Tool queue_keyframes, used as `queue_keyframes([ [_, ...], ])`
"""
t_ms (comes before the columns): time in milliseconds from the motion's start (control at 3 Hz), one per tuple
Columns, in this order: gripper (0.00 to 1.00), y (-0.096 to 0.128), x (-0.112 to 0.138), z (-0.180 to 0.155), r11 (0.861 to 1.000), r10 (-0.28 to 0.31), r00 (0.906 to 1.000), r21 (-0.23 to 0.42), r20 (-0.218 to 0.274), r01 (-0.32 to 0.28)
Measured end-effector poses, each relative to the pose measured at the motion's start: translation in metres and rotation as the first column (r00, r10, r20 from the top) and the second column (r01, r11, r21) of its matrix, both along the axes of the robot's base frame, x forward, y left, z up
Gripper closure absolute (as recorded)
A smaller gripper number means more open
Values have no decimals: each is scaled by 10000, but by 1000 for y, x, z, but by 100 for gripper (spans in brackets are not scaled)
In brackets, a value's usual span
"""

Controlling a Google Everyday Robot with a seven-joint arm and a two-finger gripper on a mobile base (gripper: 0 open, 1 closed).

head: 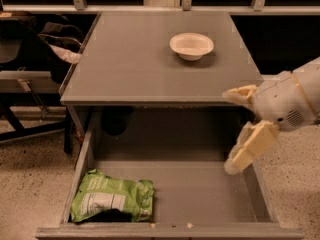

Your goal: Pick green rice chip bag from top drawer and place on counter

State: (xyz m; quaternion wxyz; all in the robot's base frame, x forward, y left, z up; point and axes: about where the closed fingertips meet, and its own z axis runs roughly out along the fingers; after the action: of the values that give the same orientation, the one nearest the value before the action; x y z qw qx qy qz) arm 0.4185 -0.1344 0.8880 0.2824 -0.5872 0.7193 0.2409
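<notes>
The green rice chip bag lies crumpled in the front left corner of the open top drawer, label panel up. The counter is the grey cabinet top above it. My gripper comes in from the right, over the drawer's right side near the counter's front right corner. Its two cream fingers are spread apart and hold nothing. It is far to the right of the bag and above it.
A white bowl stands on the counter toward the back right. A dark chair with a bag stands left of the cabinet. Speckled floor lies on both sides. A window rail runs along the back.
</notes>
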Motion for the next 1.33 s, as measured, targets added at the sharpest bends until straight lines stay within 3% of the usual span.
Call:
queue_keyframes([
  [333, 0, 3, -9, -20, 9957, -849, 9961, -341, 245, 857],
  [667, 0, 5, -9, -21, 9953, -912, 9955, -303, 260, 920],
  [1000, 0, 16, -12, -32, 9881, -1537, 9874, 83, 387, 1535],
  [1333, 0, 57, -14, -60, 9846, -1609, 9869, 711, 93, 1599],
])
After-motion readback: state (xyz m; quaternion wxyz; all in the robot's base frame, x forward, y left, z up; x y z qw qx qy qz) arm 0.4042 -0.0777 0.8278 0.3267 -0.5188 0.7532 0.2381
